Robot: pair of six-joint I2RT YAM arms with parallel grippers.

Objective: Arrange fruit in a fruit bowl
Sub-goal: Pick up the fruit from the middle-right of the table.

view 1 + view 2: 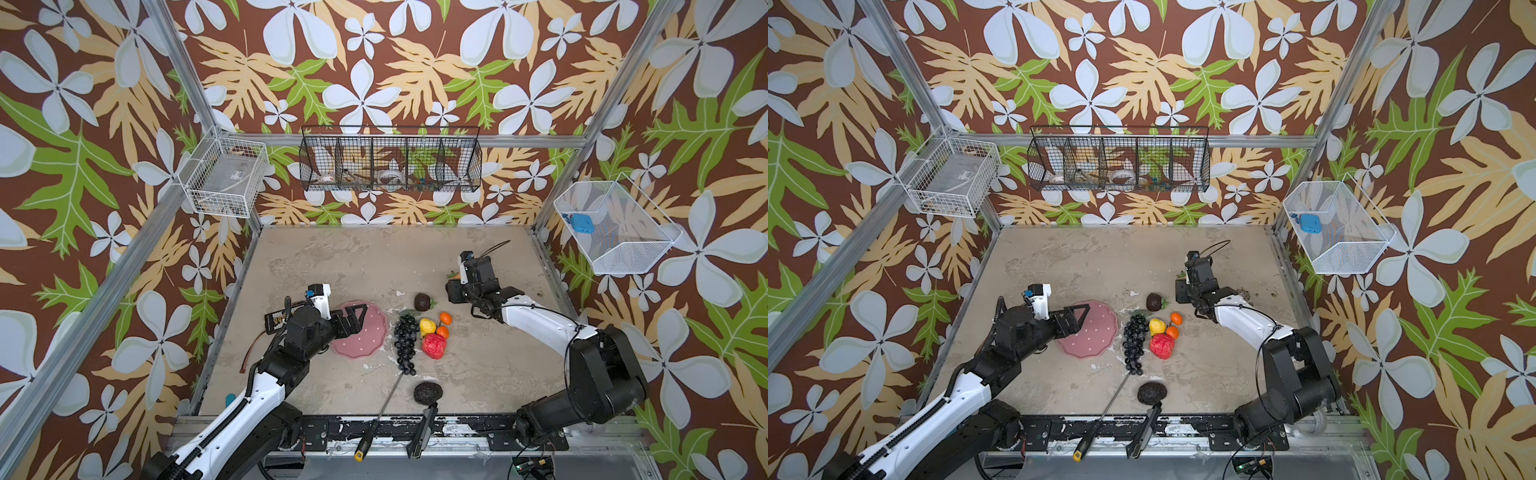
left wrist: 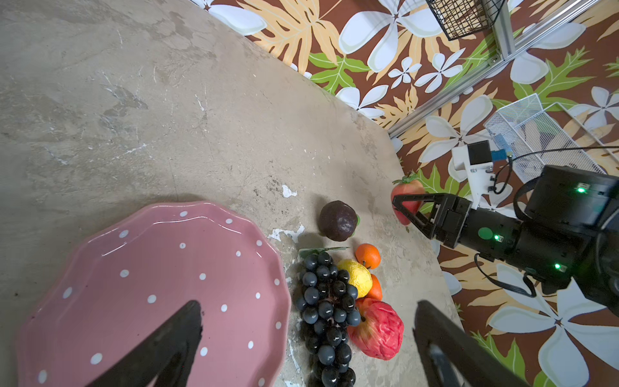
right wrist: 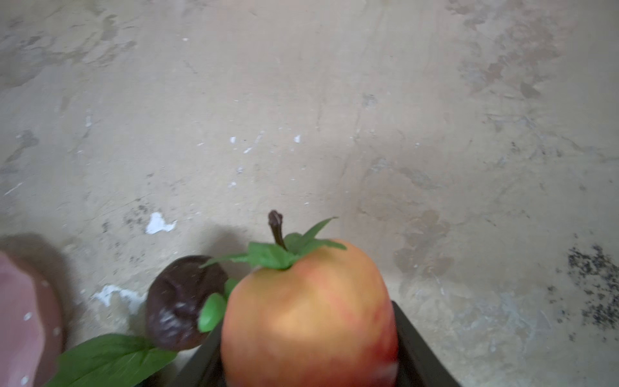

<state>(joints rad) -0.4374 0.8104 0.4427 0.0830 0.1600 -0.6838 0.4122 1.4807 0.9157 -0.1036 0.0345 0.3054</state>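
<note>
The pink dotted fruit bowl point(image 1: 365, 349) lies left of centre, with no fruit in it. My left gripper point(image 1: 363, 322) hovers open over its near-left part; in the left wrist view its fingers point(image 2: 187, 331) frame the bowl's rim point(image 2: 268, 268) and the grape bunch point(image 2: 326, 308). Right of the bowl lie the grapes point(image 1: 405, 343), a lemon point(image 1: 427, 326), two oranges point(image 1: 446, 318), a crinkled red apple point(image 1: 434, 345) and a mangosteen point(image 1: 423, 301). The avocado point(image 1: 428, 392) sits near the front edge. My right gripper point(image 3: 306, 321) is shut on a red-yellow apple point(image 3: 308, 311), held above the table.
A screwdriver point(image 1: 380, 415) and a black folding tool point(image 1: 424, 428) lie across the front edge. A bit holder point(image 1: 276, 320) and a thin brown cable point(image 1: 249, 357) lie at the left. Wire baskets point(image 1: 390, 166) hang on the walls.
</note>
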